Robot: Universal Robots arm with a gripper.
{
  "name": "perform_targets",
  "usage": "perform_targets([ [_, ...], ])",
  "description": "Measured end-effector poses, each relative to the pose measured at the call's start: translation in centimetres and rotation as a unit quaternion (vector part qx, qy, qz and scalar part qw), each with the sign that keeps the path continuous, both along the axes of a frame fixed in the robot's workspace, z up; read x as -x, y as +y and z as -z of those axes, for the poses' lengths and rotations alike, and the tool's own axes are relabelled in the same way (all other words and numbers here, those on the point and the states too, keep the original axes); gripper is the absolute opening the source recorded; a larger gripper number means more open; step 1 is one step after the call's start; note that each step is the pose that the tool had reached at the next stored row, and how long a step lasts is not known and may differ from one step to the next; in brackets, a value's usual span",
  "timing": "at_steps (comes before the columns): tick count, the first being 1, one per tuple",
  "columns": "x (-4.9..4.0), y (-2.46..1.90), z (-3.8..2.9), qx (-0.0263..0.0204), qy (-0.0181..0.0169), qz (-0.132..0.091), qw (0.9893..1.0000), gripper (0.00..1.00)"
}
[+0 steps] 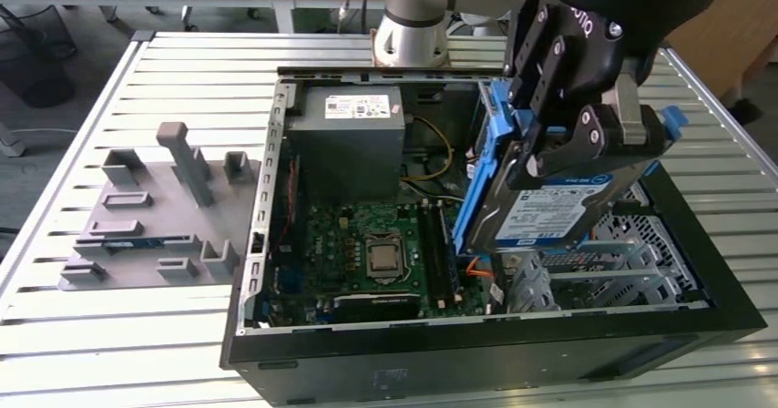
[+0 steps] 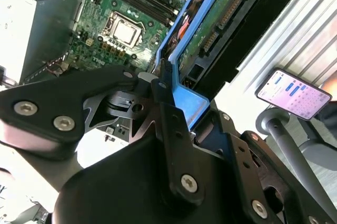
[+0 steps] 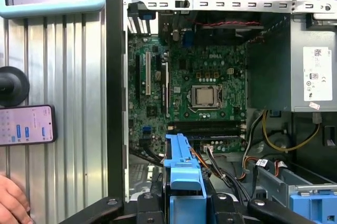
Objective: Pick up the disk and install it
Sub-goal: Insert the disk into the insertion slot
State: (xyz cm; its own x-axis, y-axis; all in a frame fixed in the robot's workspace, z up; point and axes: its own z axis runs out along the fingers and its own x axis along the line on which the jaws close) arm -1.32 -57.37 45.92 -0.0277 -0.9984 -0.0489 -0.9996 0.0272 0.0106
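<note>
Gripper (image 1: 584,148) closed on disk (image 1: 549,215), fingers clamped on it from two sides; disk is off the table, tilted steeply, label toward the exterior cam, blue side rail running up its edge; low end dips into the open PC case (image 1: 486,358) at the exterior view's right; can't tell if that end touches anything inside. Surroundings: perforated metal drive cage (image 1: 608,264) just below and beside the disk; orange cable (image 1: 478,267) close to its low corner, nearest obstruction; motherboard (image 1: 364,244) w/ bare CPU in socket (image 1: 383,255) on the exterior view's left of disk, apart from it; grey PSU box (image 1: 353,135) w/ white sticker at far end of case; yellow wires (image 1: 444,167) between PSU and disk. Case lies on its side, side panel off, on slatted metal table (image 1: 122,335); grey moulded fixture (image 1: 158,217) on table at the exterior view's left, well apart from case interior; arm base (image 1: 407,25) behind case. Second wrist view: green circuit-board face of disk (image 2: 221,13) hangs over the case rim. First wrist view: blue plastic bracket (image 3: 310,203) sits inside case by the bay; phone (image 3: 26,125) on a stand beside case; a person's hand (image 3: 10,203) near phone, clear of gripper.
</note>
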Motion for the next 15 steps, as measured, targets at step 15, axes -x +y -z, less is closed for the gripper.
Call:
perform_targets([
  [15, -1.45, -0.11, 0.22, 0.0036, 0.0, -0.001, 1.0, 0.36],
])
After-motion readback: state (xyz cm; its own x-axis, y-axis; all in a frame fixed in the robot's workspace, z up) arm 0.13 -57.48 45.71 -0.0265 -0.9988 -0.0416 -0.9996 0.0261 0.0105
